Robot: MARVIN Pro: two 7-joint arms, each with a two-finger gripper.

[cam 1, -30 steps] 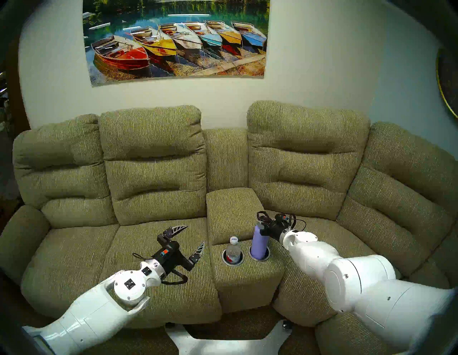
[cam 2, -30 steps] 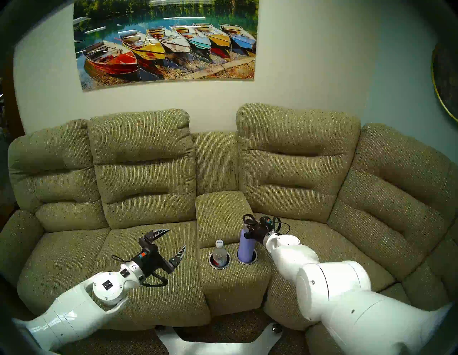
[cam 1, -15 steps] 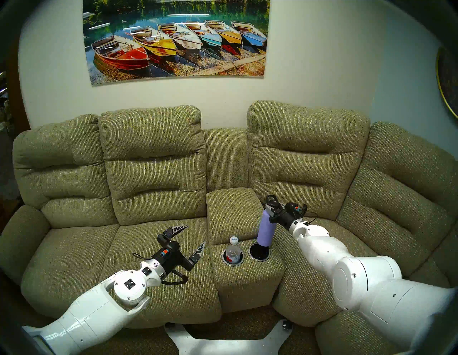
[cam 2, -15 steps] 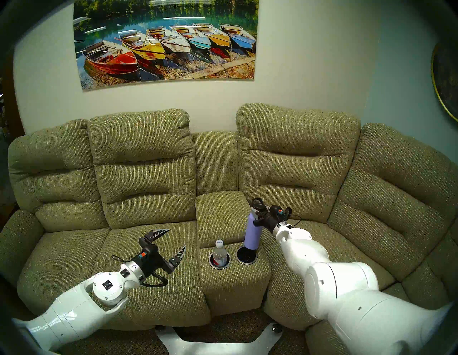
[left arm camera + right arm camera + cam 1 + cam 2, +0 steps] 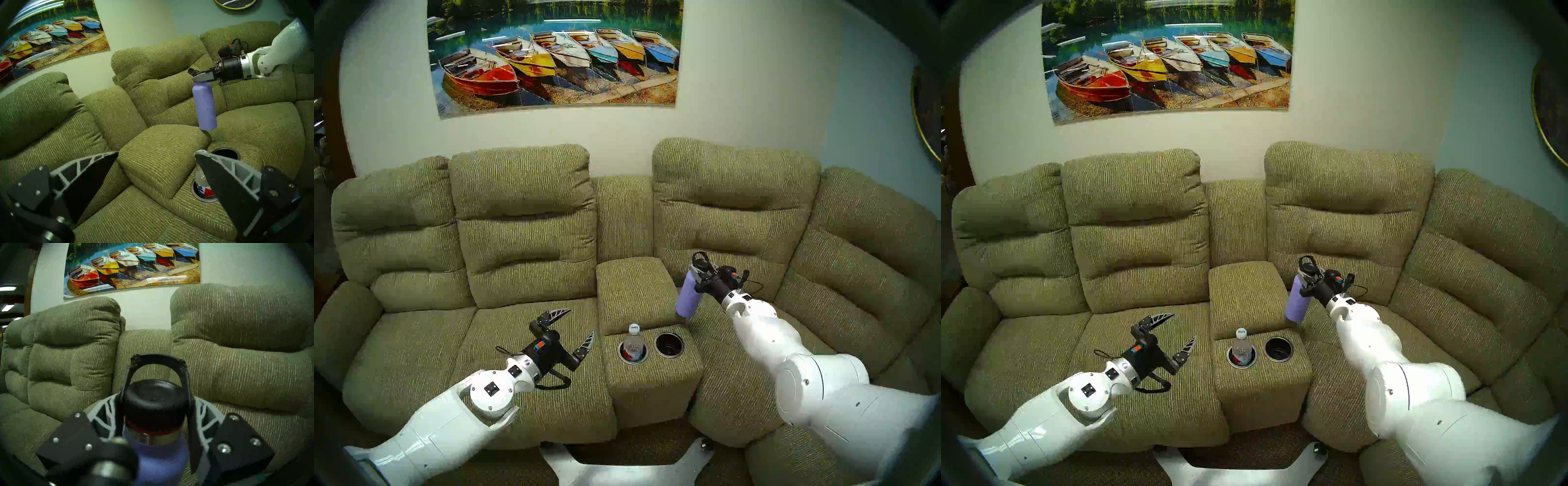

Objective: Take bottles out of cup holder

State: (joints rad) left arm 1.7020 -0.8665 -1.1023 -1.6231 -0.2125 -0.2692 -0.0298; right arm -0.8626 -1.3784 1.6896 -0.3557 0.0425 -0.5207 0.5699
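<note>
My right gripper (image 5: pixel 700 275) is shut on the neck of the lavender flask (image 5: pixel 688 298), just under its black loop-handled cap (image 5: pixel 155 402). The flask hangs in the air, right of and behind the cup holder, clear of it. The right well (image 5: pixel 669 344) of the cup holder is empty and dark. The left well (image 5: pixel 622 356) holds the clear water bottle (image 5: pixel 633 342) with a white cap and red-white label. My left gripper (image 5: pixel 580 324) is open and empty over the seat left of the console. In the left wrist view its fingertips (image 5: pixel 202 157) partly hide the water bottle (image 5: pixel 203 186).
The olive-green sofa console (image 5: pixel 650 383) stands between two seat cushions. A padded armrest lid (image 5: pixel 633 288) rises behind the wells. Sofa backrests (image 5: pixel 734 217) stand close behind the flask. A boat picture (image 5: pixel 555 54) hangs on the wall. The robot's base (image 5: pixel 626 468) is at the bottom.
My right gripper lifted the lavender flask out of the right well and carried it up and to the right. The right well now stands empty. The left arm has not moved.
</note>
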